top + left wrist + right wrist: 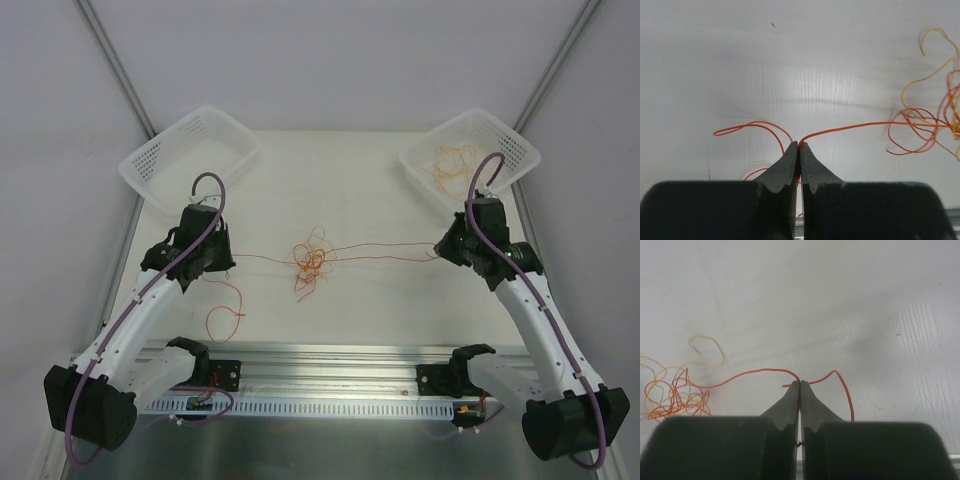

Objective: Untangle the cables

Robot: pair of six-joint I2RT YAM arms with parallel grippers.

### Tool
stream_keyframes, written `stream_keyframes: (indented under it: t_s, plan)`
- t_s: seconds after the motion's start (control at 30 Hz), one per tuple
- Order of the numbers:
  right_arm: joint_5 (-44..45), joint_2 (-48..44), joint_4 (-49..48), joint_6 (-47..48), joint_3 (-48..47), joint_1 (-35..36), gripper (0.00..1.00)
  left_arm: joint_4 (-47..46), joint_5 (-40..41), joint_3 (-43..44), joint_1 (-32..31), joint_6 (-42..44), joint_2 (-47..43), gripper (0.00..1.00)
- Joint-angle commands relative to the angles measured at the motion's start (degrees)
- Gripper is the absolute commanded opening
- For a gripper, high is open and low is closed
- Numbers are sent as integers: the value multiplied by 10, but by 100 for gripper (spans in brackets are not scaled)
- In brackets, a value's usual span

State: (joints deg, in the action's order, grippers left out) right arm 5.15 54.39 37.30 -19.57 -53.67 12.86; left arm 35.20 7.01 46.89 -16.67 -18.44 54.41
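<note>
- Top view: the tangled cables [310, 262] lay mid-table between the left gripper [231, 260] and the right gripper [440, 251].
- Left wrist: jaws were closed, pinching a red cable [850, 128]; the tangle lay to the right.
- Right wrist: jaws likewise pinched a red cable; the tangle lay to the left.

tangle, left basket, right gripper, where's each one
tangle [311, 262], top view, knotted middle
left basket [150, 158], top view, left wall
right gripper [800, 384], right wrist view, bottom centre
</note>
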Motion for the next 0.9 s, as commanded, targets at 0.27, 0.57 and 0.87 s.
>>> stream_keyframes:
  t_s: [0.27,0.57,0.87]
  plan:
    - [64,69,17,-28,-5,208,59,-58,-233,-27,-21,-5,22,0]
    - [77,234,-180,-53,-74,414,60,-71,-246,-44,-81,-48,5,0]
    - [37,438,-213,71,-194,457,59,-71,-243,-70,-82,-63,-35,0]
